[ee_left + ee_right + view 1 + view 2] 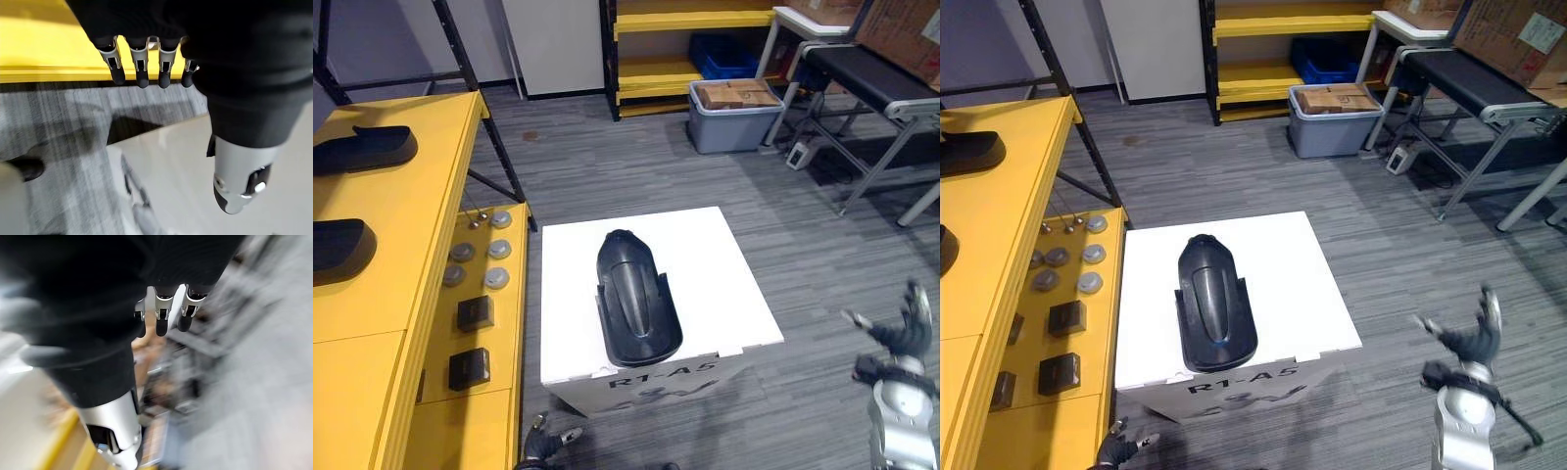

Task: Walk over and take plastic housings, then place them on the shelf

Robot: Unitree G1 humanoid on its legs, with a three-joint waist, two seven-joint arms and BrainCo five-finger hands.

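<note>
Grey striped carpet (607,166) covers the floor, and a white box (744,294) stands at the middle of the head views. One black plastic housing (636,299) lies lengthwise on the box top, its rounded nose toward 12 o'clock and its wider open end toward 6 o'clock, close to the near edge. Neither hand touches it. The left hand (546,446) hangs low at about 7 o'clock from the housing, beside the box's near left corner and below its top. In the left wrist view its fingers (142,68) hang straight and loose, with nothing between them. The right hand (901,338) is well apart at about 4 o'clock, out over bare carpet. Its fingers (161,313) are spread wide and empty. At 9 o'clock runs the yellow shelf (401,274), which carries two more black housings: one (362,147) farther back and one (337,250) nearer. Between the shelf and the box sits a lower yellow ledge (509,323), holding round metal discs (480,250) and four dark square blocks (472,338). Toward 12 o'clock stands yellow racking (690,20) with a blue crate (724,54) beneath. A grey bin (734,122) of cardboard boxes sits in front of it, and a black conveyor (862,73) stands at 2 o'clock.
</note>
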